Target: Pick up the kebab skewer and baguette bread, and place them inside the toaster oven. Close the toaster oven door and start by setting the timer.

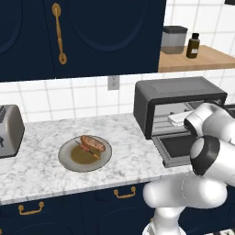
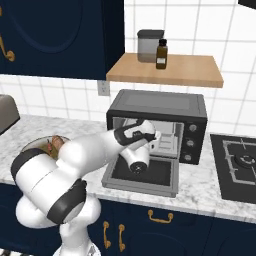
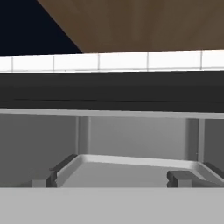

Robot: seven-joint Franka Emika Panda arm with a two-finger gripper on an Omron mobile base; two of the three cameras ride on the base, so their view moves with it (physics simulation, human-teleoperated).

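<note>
The toaster oven [image 1: 179, 89] [image 2: 160, 102] stands on the counter with its door [image 1: 176, 147] [image 2: 142, 175] dropped flat. My gripper [image 2: 161, 142] [image 3: 111, 180] hovers over the door at the oven's mouth, open, with nothing between its fingertips [image 3: 181, 178]. In the hand view a pale tray [image 3: 131, 168] lies inside the oven. Far left of the oven, the baguette bread [image 1: 93, 143] and the kebab skewer [image 1: 88, 150] lie side by side on a round plate [image 1: 64, 158]. In the right base view my arm partly hides the plate [image 2: 37, 145].
A silver toaster [image 1: 9, 131] sits at the counter's left end. A wooden shelf [image 2: 170, 70] above the oven carries a jar [image 2: 148, 46] and a brown bottle [image 2: 161, 55]. A stovetop [image 2: 240, 160] lies right of the oven. Knobs [image 2: 191, 142] line the oven's right side.
</note>
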